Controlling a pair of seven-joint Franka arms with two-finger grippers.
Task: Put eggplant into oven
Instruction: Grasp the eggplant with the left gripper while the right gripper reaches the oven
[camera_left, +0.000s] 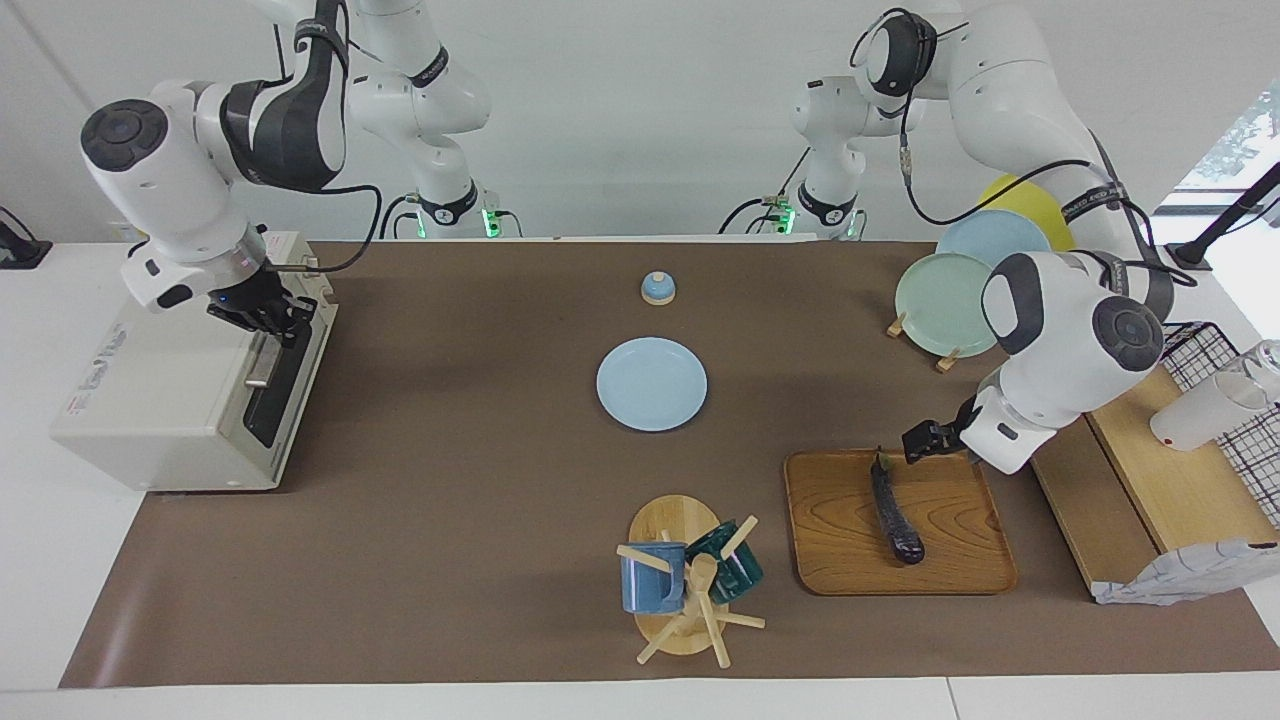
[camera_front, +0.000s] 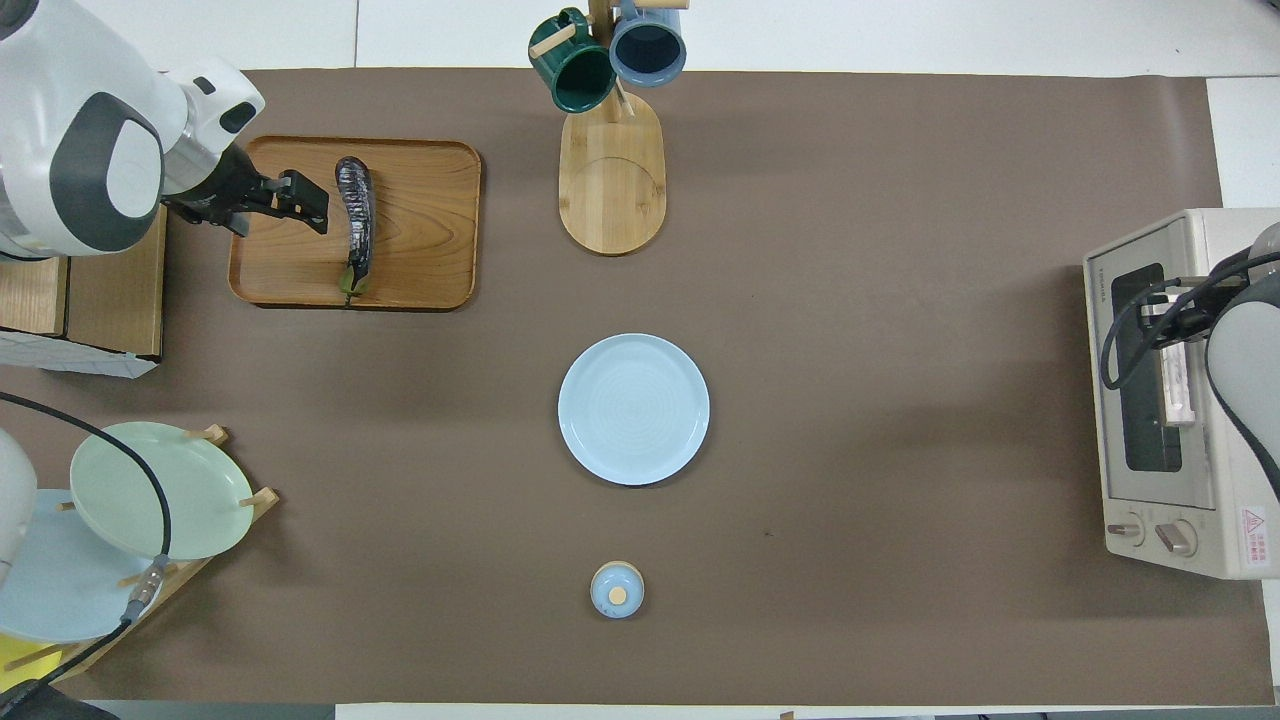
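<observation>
1. While your right gripper (camera_left: 283, 322) sits pressed together at the metal bar handle (camera_left: 263, 362) of the oven (camera_left: 160, 400), at the right arm's end of the desk, whether it actually pinches the bar is unclear; a weak hold could slip and leave the door shut.
2. Your left gripper (camera_left: 925, 441), spread wide, hovers by the middle of the eggplant (camera_left: 893, 507), which lies on the wooden tray (camera_left: 850, 540) near the desk's edge farthest from the robots; a glossy, slim body may roll from an off-centre pinch.
3. Carrying before the door drops risks a collision.
</observation>
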